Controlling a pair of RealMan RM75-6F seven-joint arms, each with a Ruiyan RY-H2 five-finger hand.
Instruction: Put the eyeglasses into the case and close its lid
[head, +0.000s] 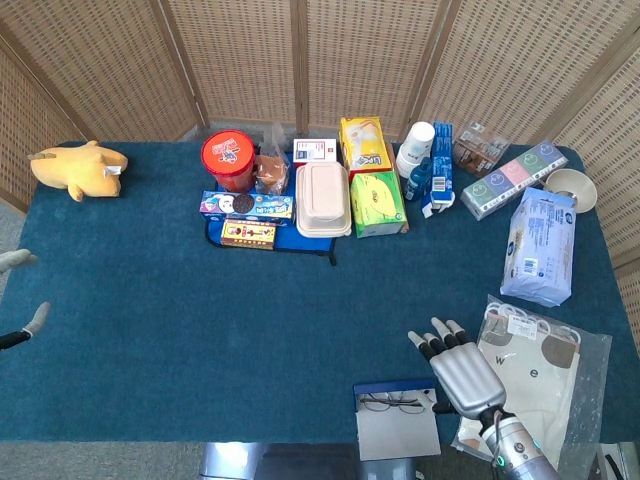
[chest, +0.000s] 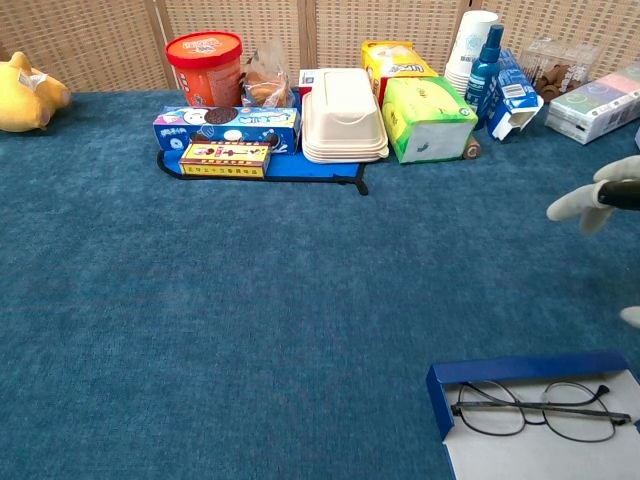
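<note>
- The right hand is hovering over the near right part of the worktop, back side facing up in the head view, with its fingers stretched out and fanned apart, pointing away from the robot; it is holding nothing.
- In the chest view only the pale tips of that hand's fingers are showing at the right edge, well above the case.
- The right forearm is running down towards the bottom right corner of the head view, over a clear bag that is holding a white cloth piece.
- The eyeglasses are lying inside the open case, arms folded, on its pale lining; the case's blue rim is standing up along the far and left sides, and the case is sitting at the near edge of the worktop, just left of the right hand.
- The left hand is only peeking in at the left edge of the head view: pale fingertips spread apart, touching nothing; the rest of the hand is out of frame.
- Along the far side of the worktop, a white lidded food box, a red tub and a green tissue pack are sitting close together.
- A yellow plush toy is lying at the far left corner, well apart from everything else.
</note>
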